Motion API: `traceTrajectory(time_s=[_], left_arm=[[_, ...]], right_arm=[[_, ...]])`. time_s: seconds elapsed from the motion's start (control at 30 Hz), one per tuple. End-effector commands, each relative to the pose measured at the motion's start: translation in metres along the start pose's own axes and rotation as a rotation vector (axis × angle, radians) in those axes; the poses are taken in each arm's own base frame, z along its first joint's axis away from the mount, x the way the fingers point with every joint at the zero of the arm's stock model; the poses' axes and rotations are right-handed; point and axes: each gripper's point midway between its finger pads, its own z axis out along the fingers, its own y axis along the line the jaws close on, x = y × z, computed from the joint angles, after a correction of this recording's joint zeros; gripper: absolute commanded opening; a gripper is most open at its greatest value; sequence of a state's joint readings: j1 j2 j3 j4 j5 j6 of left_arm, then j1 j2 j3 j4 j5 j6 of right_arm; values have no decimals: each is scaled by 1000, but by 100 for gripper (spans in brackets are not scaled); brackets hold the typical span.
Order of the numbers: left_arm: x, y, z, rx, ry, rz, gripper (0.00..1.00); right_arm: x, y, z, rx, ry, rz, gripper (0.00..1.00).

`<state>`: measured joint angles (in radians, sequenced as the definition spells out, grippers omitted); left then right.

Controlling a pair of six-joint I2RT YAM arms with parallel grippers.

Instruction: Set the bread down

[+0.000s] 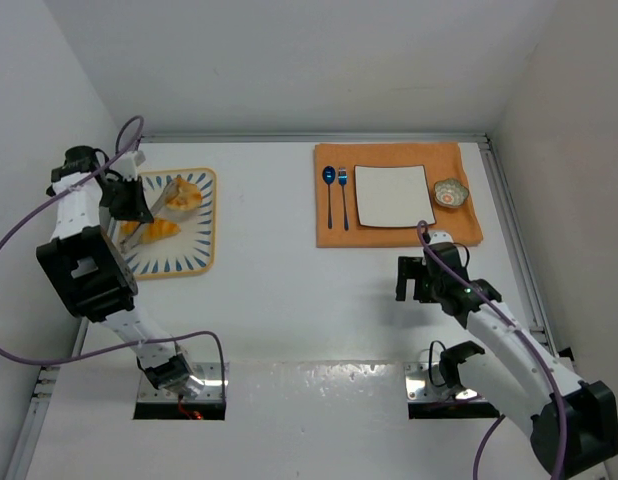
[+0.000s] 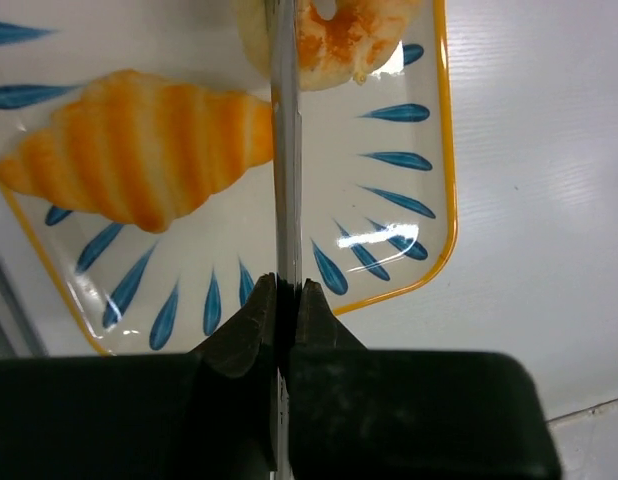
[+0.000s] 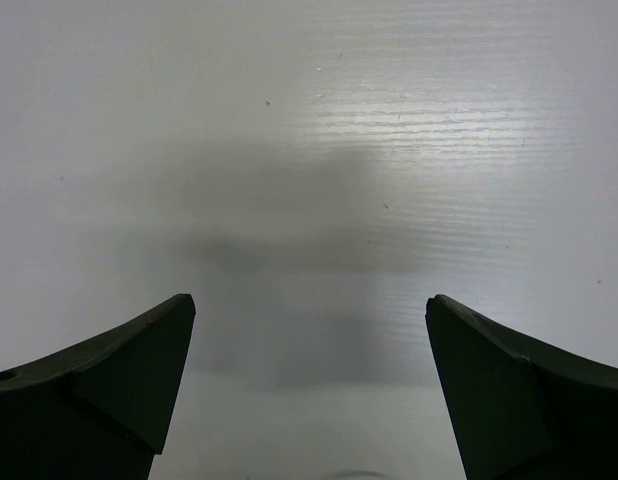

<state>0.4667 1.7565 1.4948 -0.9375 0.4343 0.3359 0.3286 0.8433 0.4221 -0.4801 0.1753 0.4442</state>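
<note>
At four o'clock, the right gripper [image 1: 411, 280] is hovering, released, above the table [image 1: 289, 300]. At nine o'clock, the left gripper [image 2: 286, 290] is clenching metal tongs [image 2: 284, 150] over the tray [image 2: 444, 200] where the croissant [image 2: 139, 145] is lying. At two o'clock, a white plate [image 1: 392, 195] is sitting on an orange placemat [image 1: 459, 232].

The counter [image 1: 289, 290] is a plain white surface with a faint ribbed grain, closed in by white walls on its left, far and right sides, and a glossier strip runs across it close to the near edge. Two things lie directly on it, well apart. A rectangular tray [image 1: 213, 220] with a yellow rim and blue petal marks sits at the far left, and an orange placemat [image 1: 389, 236] sits toward the far right.
</note>
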Motion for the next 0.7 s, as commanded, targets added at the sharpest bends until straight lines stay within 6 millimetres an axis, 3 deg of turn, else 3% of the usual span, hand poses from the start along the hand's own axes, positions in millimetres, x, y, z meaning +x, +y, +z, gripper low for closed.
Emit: traceTrajectory(time_s=[0.0,0.1,0.23,0.3,0.33,0.37,0.4,0.43,0.47,0.5,0.53,0.57,0.6,0.63,0.67], left_arm=[[-22,-11,-24,44,-60,46,0],[-32,-18,-34,73,-85,61,0],[-73,-53,-43,92,-149,161,0],[-97,-99,-31,156,-171,230,0],[-117,-119,-36,173,-209,275,0],[-122,-164,-14,245,-174,331,0],[-130,-187,-8,265,-174,373,0],[-144,-242,-11,326,-212,473,0],[-149,-262,10,346,-203,496,0],[-149,-284,17,362,-197,524,0],[-164,-309,17,373,-261,569,0],[-155,-347,37,413,-243,617,0],[-155,-363,48,412,-255,631,0],[-159,-399,53,444,-317,670,0],[-158,-413,63,453,-332,680,0]], right_arm=[[-12,2,0,-4,-30,8,98],[-14,4,0,-9,-33,6,98],[-14,1,1,12,-33,4,98],[-15,-8,-1,56,-44,10,98],[-13,-13,-1,81,-37,17,98],[-11,-19,-3,113,-26,32,98],[-5,-24,-4,139,-7,36,98],[-5,-30,-4,155,0,68,98],[2,-32,-5,162,21,69,98],[6,-36,-6,174,40,74,98],[9,-39,-6,178,46,91,98],[12,-39,-6,175,56,85,98],[13,-40,-6,175,56,77,98],[15,-41,-8,172,52,77,98],[16,-41,-8,170,57,64,98]])
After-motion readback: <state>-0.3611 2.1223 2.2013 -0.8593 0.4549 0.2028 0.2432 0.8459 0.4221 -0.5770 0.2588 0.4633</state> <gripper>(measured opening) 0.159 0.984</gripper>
